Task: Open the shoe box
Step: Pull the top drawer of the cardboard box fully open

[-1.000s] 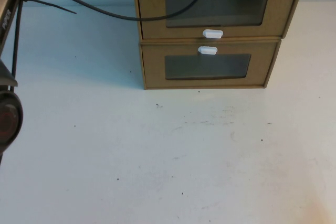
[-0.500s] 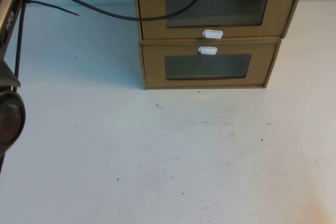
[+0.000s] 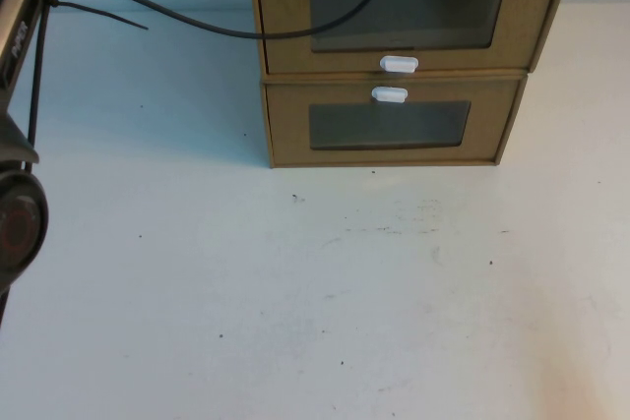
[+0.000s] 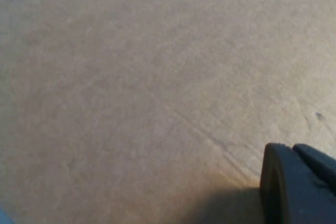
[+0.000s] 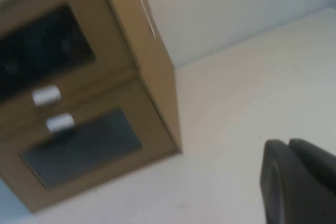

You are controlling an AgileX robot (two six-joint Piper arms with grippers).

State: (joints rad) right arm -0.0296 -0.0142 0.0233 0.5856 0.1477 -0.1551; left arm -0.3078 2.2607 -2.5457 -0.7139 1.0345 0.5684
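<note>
Left arm (image 3: 20, 213) is only nudging a hair, so the shoe boxes (image 3: 394, 66) at 12 o'clock are still sitting closed: left gripper (image 4: 294, 182) hovering over bare cardboard (image 4: 131, 77) (grip state, can't tell), right gripper (image 5: 291, 182) idling around 4 o'clock from them, jaws shut.

Your left arm (image 3: 18, 145) rises at far left, its left pincer (image 4: 297, 182) extended forward; your right pincer (image 5: 297, 182) sits closed, low right.
</note>
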